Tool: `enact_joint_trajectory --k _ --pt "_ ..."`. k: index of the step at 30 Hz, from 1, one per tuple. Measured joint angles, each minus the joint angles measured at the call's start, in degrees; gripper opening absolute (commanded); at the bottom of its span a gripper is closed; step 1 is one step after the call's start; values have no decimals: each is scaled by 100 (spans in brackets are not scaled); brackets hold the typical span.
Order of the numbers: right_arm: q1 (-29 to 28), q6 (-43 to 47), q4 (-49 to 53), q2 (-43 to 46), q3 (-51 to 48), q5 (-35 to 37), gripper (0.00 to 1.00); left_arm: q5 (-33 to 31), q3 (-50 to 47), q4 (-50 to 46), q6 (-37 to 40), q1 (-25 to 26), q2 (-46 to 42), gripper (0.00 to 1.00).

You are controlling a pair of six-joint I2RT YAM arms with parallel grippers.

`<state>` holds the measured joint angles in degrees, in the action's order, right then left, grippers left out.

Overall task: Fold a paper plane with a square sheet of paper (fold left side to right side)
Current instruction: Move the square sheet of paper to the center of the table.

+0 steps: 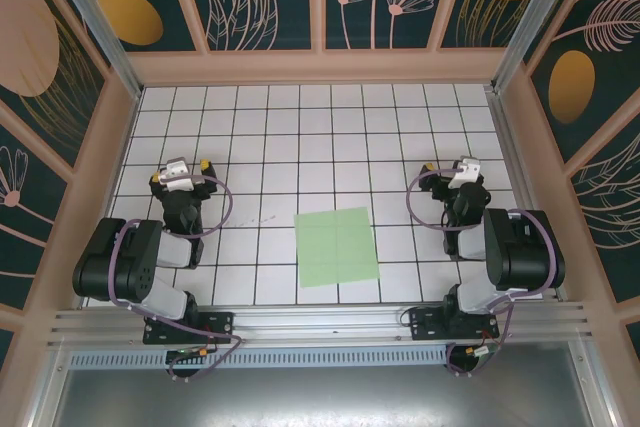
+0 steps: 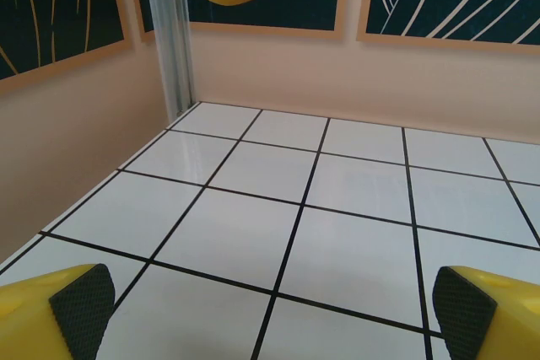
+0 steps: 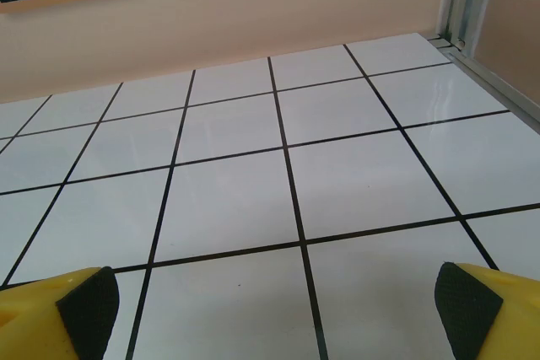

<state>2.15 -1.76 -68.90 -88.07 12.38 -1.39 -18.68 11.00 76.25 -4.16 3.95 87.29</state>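
Left gripper: jaws wide apart, nothing between them; its wrist view looks over bare tiles. Right gripper: likewise apart and empty. Both point toward the far edge of the table.

The square sheet of paper lies flat close to the table's near edge, between the arms, behind and inboard of both grippers. Being square it has no long axis. Its edges run roughly along the tile lines, possibly turned a little.

The right gripper is nearer overall. The sheet's left edge faces the left gripper, which I judge should lift it.

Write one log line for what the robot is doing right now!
stage: not started | square sheet of paper: flat, between arms | left gripper: open, empty | right gripper: open, empty
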Motion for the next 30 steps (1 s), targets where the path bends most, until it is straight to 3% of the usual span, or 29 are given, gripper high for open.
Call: enact_joint_trajectory --k 25,30 --pt "0 -4 7 4 0 7 99 -2 0 4 0 0 0 98" --pt "7 -76 1008 688 267 181 99 55 -85 -192 13 0 -407 99"
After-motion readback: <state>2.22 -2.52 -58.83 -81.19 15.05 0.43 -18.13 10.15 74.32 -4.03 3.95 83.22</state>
